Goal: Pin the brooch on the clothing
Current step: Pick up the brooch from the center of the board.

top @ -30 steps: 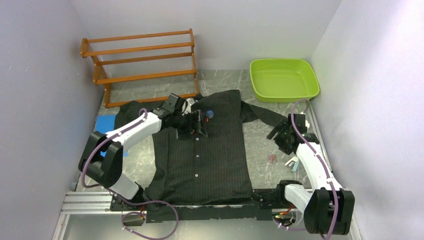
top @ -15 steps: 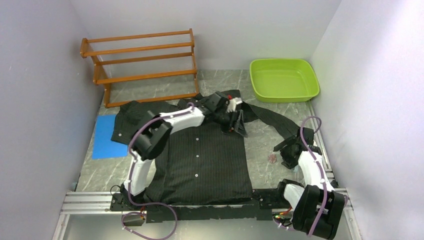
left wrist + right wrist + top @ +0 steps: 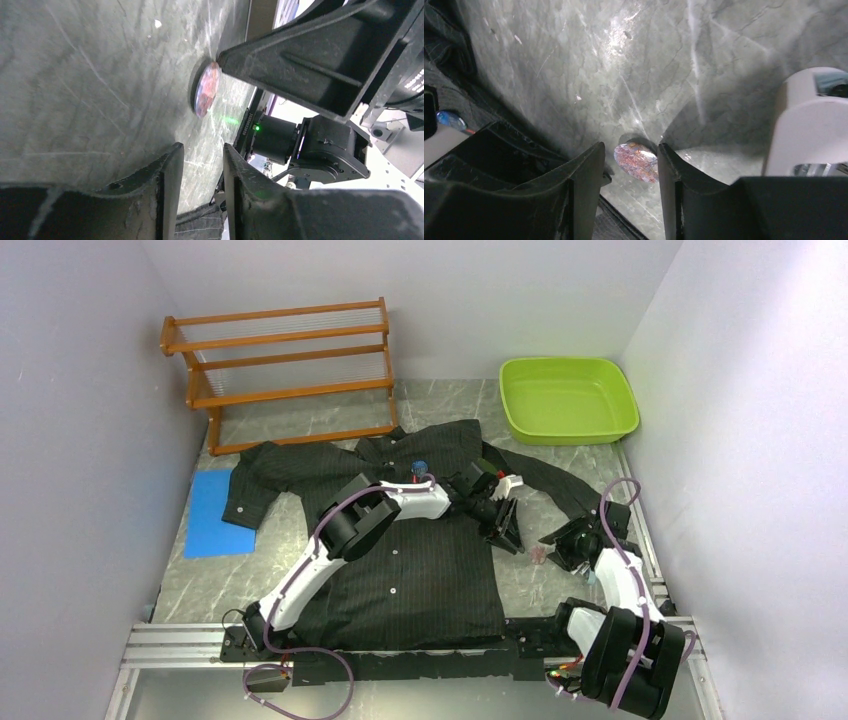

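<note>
The small oval brooch with pink-red speckles (image 3: 636,161) lies flat on the grey marbled table top (image 3: 574,60). It is off the large black pinstriped long-sleeved shirt (image 3: 430,570), near that shirt's right edge. The right gripper (image 3: 630,147) stands astride it. The brooch sits between the two black fingertips, close against the finger on the right of the wrist view (image 3: 674,200), with a thin dark gap to the other. The jaws are parted slightly wider than the brooch and are not clamped on it.

The left gripper (image 3: 201,152) reaches across the shirt and faces the brooch from the other side. Its fingers stand a narrow slit apart with nothing between them, and the brooch lies ahead of them, apart. In the left wrist view, one right finger's tip touches the brooch's rim.

A white rounded object (image 3: 814,120) crowds the right gripper's outer side. Bare table lies beyond the brooch. The lime-green plastic tub (image 3: 568,398) sits well apart at the back.
</note>
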`<act>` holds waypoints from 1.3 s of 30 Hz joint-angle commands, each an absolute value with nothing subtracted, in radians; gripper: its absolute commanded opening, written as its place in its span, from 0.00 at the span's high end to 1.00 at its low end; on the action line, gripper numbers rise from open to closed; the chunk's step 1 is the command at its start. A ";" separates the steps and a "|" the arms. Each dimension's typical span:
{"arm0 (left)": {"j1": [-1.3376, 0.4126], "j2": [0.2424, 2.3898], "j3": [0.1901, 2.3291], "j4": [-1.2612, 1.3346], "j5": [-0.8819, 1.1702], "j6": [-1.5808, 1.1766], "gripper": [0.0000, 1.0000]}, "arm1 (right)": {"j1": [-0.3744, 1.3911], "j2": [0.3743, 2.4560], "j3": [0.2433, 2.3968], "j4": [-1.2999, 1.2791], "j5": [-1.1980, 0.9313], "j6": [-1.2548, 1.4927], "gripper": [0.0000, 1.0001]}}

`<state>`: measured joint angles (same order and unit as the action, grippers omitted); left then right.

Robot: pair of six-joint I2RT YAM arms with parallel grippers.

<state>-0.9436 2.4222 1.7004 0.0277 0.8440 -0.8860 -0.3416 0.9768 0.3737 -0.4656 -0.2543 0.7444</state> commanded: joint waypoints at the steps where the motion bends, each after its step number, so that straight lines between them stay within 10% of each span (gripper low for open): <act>1: -0.938 2.444 1.742 0.086 0.828 -0.925 0.62 | -0.344 0.986 0.327 -0.404 -0.352 0.764 0.54; 17: -0.953 2.531 1.775 0.128 0.780 -1.023 0.56 | -0.345 0.983 0.316 -0.387 -0.366 0.776 0.54; 33: -0.984 2.515 1.776 0.081 0.755 -0.969 0.83 | -0.345 0.987 0.324 -0.381 -0.374 0.783 0.55; 39: -0.984 2.435 1.753 -0.125 0.628 -0.872 0.61 | -0.345 0.965 0.357 -0.479 -0.297 0.755 0.53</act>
<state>-0.9791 2.5004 1.7824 0.0753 0.7704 -0.9817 -0.3428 0.9802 0.3294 -0.3958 -0.3717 0.7780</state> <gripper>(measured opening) 0.335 0.461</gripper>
